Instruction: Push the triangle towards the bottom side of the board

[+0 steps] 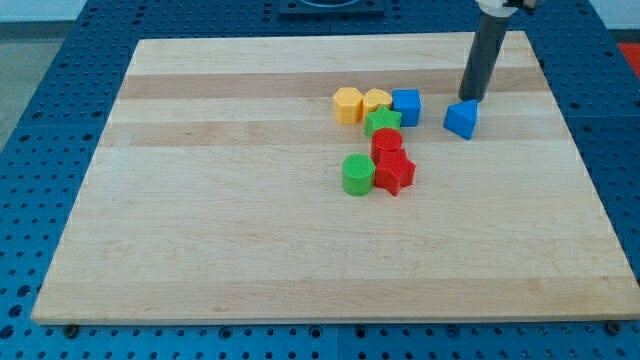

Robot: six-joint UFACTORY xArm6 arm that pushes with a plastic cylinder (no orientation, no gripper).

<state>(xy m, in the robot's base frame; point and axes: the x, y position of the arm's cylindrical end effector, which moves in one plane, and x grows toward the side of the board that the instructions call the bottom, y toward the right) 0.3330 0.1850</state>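
Observation:
A blue triangle block (pixel 461 119) lies on the wooden board (pixel 250 250) at the view's upper right. My tip (pixel 468 99) stands just above the triangle's top edge, touching or nearly touching it. The dark rod rises from there toward the view's top right.
A cluster sits left of the triangle: a blue cube (pixel 406 106), two yellow blocks (pixel 348 104) (pixel 377 101), a green star-like block (pixel 383 123), a red cylinder (pixel 387 143), a red star-like block (pixel 394 172) and a green cylinder (pixel 357 174). The board's right edge is near.

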